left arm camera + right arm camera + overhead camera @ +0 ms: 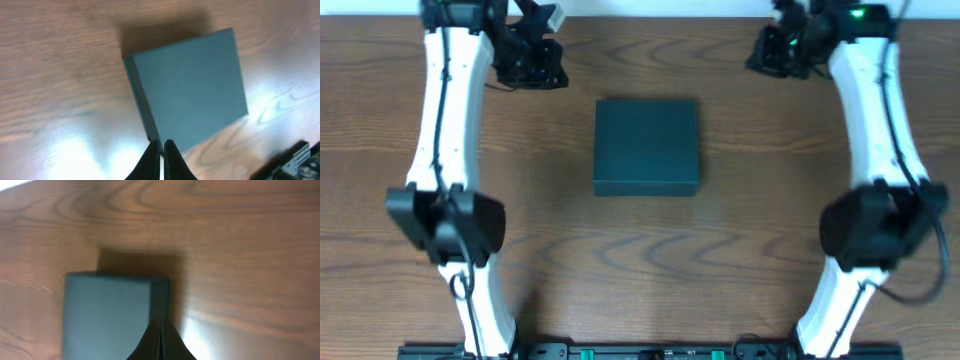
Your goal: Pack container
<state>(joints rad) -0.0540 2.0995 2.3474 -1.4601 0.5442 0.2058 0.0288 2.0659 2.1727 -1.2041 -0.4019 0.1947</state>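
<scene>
Both jaws closed (empty), clear of container (647, 146)

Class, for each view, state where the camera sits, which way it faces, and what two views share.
Overhead: above the table, facing straight down on the closed container; both arms, left hand and right hand, show.
Left wrist: on the left arm, facing down past its shut hand at the container.
Right wrist: likewise, from the right arm.
Shared: all show the container.
</scene>
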